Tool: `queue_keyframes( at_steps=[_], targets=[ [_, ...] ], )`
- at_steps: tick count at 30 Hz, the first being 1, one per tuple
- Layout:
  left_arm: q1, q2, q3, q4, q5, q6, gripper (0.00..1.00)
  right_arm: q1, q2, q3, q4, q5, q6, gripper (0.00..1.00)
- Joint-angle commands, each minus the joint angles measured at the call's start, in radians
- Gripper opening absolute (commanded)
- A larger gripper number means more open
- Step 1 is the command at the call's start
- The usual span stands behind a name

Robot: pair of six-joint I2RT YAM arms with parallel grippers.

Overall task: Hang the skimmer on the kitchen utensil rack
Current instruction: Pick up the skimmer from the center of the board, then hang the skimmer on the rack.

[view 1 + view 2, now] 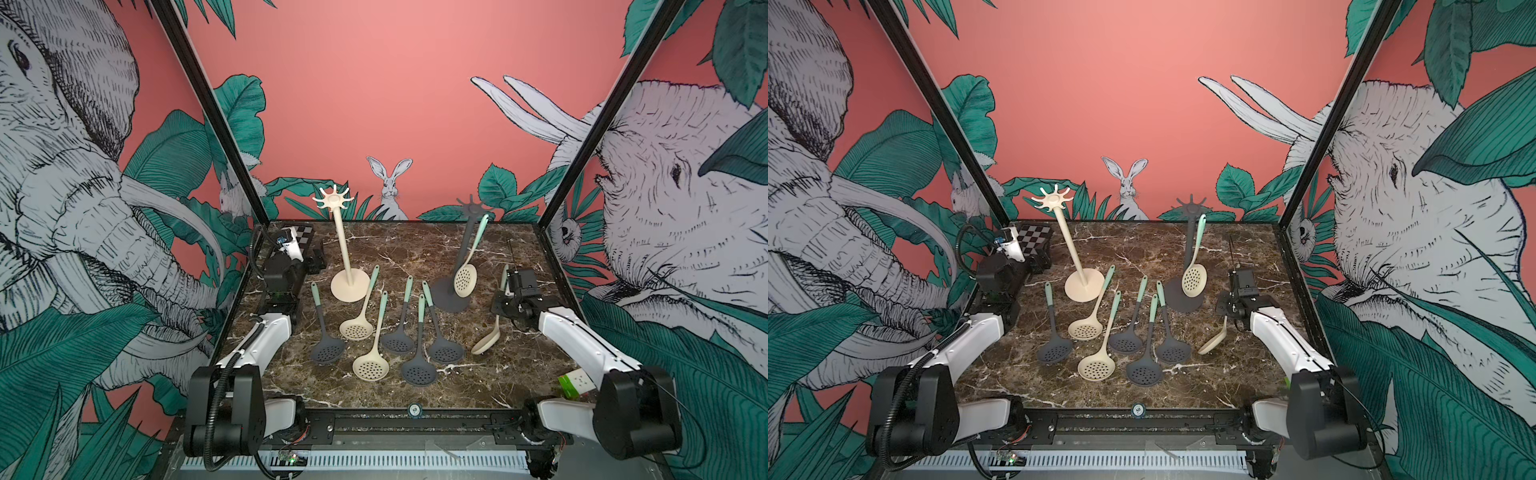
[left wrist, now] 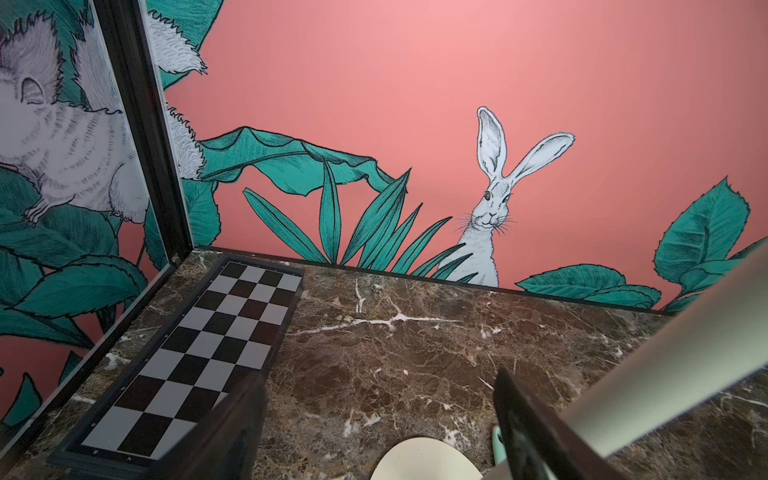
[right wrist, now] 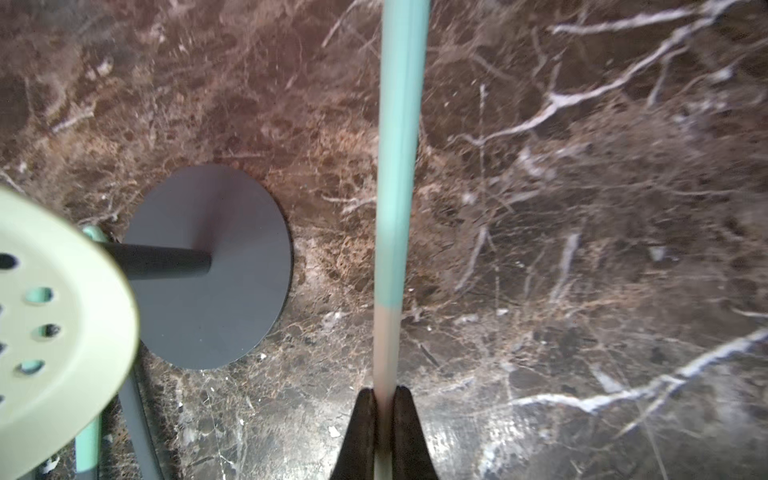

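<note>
Right wrist view is showing the right jaws clenching the cream skimmer (image 3: 398, 166) by its handle. In both top views it is standing tilted, bowl down, just beside the grey rack (image 1: 468, 237) on the surface (image 1: 415, 249). Left jaws are resting released, spread wide, near the cream rack (image 1: 343, 249).

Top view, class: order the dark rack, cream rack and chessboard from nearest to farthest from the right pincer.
1. Dark rack, just left of the right pincer.
2. Cream rack, centre-left.
3. Chessboard, far left corner.
</note>
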Motion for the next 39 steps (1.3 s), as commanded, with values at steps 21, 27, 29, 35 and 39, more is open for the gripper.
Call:
queue_keyframes(
  at_steps=[21, 27, 29, 35, 39],
  targets=[
    [0.008, -0.022, 0.004, 0.015, 0.017, -0.003, 0.87, -0.044, -0.508, 0.083, 0.217, -0.337, -0.168, 0.0],
    [0.01, -0.027, 0.003, 0.02, 0.018, -0.006, 0.87, -0.045, -0.508, 0.17, 0.289, -0.544, -0.141, 0.0],
    [0.01, -0.027, 0.003, 0.023, 0.019, -0.009, 0.87, -0.044, -0.492, 0.181, 0.33, -0.615, -0.117, 0.0],
    [0.01, -0.031, 0.002, 0.026, 0.022, -0.014, 0.87, -0.034, -0.434, 0.174, 0.465, -0.809, -0.038, 0.0],
    [0.009, -0.031, 0.004, 0.026, 0.021, -0.014, 0.87, -0.001, -0.38, 0.165, 0.518, -0.902, -0.008, 0.0]
  ],
)
